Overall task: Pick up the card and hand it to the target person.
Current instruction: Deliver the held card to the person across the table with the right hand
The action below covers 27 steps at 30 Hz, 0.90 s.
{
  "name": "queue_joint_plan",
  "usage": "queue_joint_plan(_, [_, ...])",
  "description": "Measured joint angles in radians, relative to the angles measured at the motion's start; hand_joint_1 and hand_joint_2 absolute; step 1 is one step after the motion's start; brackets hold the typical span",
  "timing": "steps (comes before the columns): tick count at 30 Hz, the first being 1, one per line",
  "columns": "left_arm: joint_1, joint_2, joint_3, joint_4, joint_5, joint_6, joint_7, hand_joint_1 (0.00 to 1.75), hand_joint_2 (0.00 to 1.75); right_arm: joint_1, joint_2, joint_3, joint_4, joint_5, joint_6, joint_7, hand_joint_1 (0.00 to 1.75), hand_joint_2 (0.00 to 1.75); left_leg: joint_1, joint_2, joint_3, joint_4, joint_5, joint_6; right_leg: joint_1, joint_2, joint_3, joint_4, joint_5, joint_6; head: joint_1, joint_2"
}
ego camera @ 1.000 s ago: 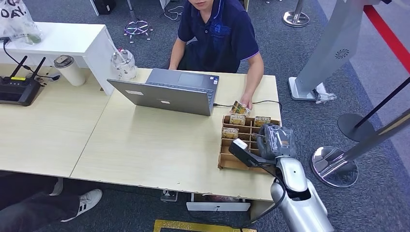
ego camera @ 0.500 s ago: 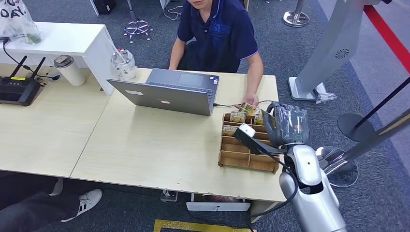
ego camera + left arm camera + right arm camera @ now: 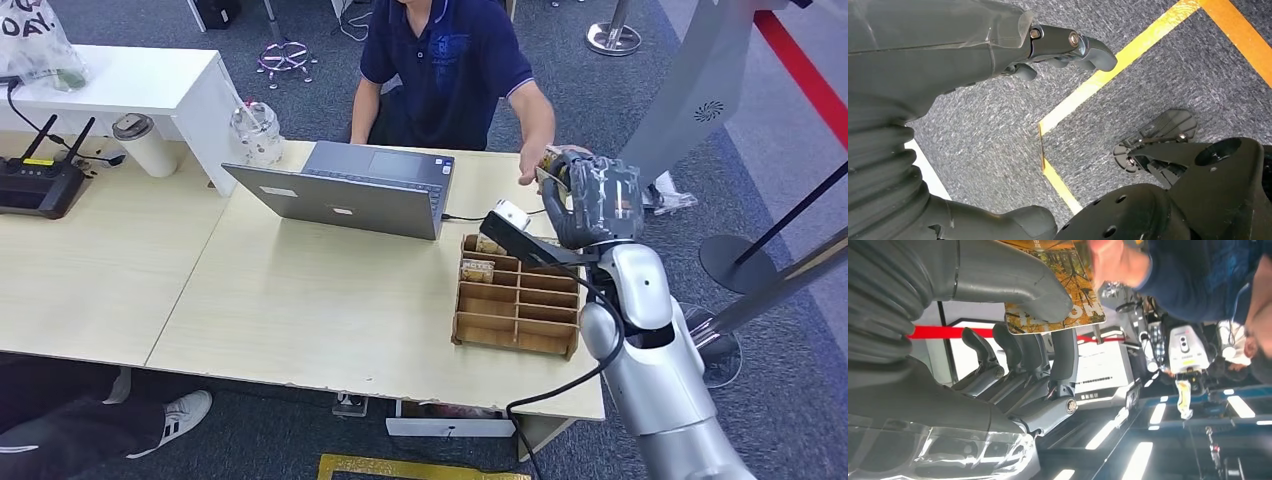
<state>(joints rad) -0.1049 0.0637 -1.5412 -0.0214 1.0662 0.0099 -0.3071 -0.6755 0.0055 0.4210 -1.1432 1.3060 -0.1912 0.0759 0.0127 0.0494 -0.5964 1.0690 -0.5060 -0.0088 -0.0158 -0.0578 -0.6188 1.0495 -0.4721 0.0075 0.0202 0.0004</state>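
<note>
From the head view, the right hand has gone up and away from the wooden box with the little slots. A second ago it was low over the box; now it is high, past the far right corner of the table. It has carried the card with it. The card peeks out at the far side of the hand, and the person's hand has lifted off the table and is right at the card. I cannot tell from here if the person is touching it. More cards stay behind in the far slots of the box. The laptop sits to the left and has not moved.

In the left wrist view, the left hand hangs down over the grey carpet with yellow lines. Its fingers are curled loosely apart and hold nothing.

In the right wrist view, the right hand's thick thumb presses on the picture side of the card. The dark fingers stand behind the card, so the hand is clamped on it. The person's hand is blurry and is at the far edge of the card, reaching for it.

So the picking up looks done. The giving is almost done too. I think the robot now needs to wait until the person has a good hold, then loosen its thumb. If it lets go too soon, the card could drop.
</note>
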Motion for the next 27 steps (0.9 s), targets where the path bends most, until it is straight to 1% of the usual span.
queue_joint_plan(4, [-0.004,0.000,0.000,0.000,-0.015,-0.003,0.000,0.00,1.75,-0.060,0.031,0.002,0.094,-0.026,0.009,0.000,1.50,1.75,0.000,0.000,0.000,0.000,0.000,0.000,0.000,0.000,0.000,0.000,0.000,0.000,0.000,0.000])
queue_joint_plan(5, [-0.004,0.000,0.000,0.000,-0.017,-0.003,0.000,0.00,1.75,-0.073,0.039,0.002,0.116,-0.029,0.009,0.001,1.27,1.75,0.000,0.000,0.000,0.000,0.000,0.000,0.000,0.000,0.000,0.000,0.000,0.000,0.000,0.000])
queue_joint_plan(8, [-0.004,0.000,0.000,0.000,-0.020,-0.001,0.000,0.00,1.75,-0.098,0.058,0.002,0.168,-0.032,-0.002,0.005,0.23,1.75,0.000,0.000,0.000,0.000,0.000,0.000,0.000,0.000,0.000,0.000,0.000,0.000,0.000,0.000])
queue_joint_plan(9, [-0.005,0.000,0.000,0.000,-0.019,0.000,0.000,0.00,1.75,-0.101,0.063,0.002,0.177,-0.032,-0.008,0.006,0.07,1.75,0.000,0.000,0.000,0.000,0.000,0.000,0.000,0.000,0.000,0.000,0.000,0.000,0.000,0.000])
queue_joint_plan(11, [-0.004,-0.001,0.000,0.000,-0.015,0.002,0.000,0.00,1.75,-0.103,0.071,0.002,0.187,-0.037,-0.019,0.007,0.00,1.75,0.000,0.000,0.000,0.000,0.000,0.000,0.000,0.000,0.000,0.000,0.000,0.000,0.000,0.000])
queue_joint_plan(13, [-0.003,-0.001,0.000,0.000,-0.005,-0.001,-0.001,0.00,1.75,-0.096,0.076,0.003,0.181,-0.061,-0.024,-0.003,0.00,1.75,0.000,0.000,0.000,0.000,0.000,0.000,0.000,0.000,0.000,0.000,0.000,0.000,0.000,0.000])
queue_joint_plan(16, [0.001,0.000,0.000,0.000,0.015,-0.020,-0.002,0.00,1.75,-0.063,0.078,0.003,0.136,-0.146,-0.003,-0.039,0.00,1.75,0.000,0.000,0.000,0.000,0.000,0.000,0.000,0.000,0.000,0.000,0.000,0.000,0.000,0.000])
queue_joint_plan(21, [0.015,0.002,0.000,0.000,0.049,-0.063,-0.004,0.00,1.75,0.037,0.077,-0.011,0.007,-0.364,0.076,-0.098,0.00,1.75,0.000,0.000,0.000,0.000,0.000,0.000,0.000,0.000,-0.001,0.000,-0.001,0.000,0.000,0.000])
queue_joint_plan(25, [0.030,0.007,0.000,0.000,0.081,-0.103,-0.004,0.00,1.75,0.160,0.068,-0.039,-0.116,-0.587,0.137,-0.143,0.00,1.75,0.000,0.000,0.000,0.000,0.000,0.000,0.000,0.000,-0.001,0.000,-0.001,0.000,0.000,0.000])
queue_joint_plan(27, [0.037,0.009,0.000,0.000,0.094,-0.115,-0.003,0.00,1.75,0.225,0.063,-0.057,-0.168,-0.669,0.151,-0.157,0.00,1.75,0.000,0.000,0.000,0.000,-0.001,0.000,0.000,0.000,-0.001,0.000,-0.001,0.000,0.000,0.000])
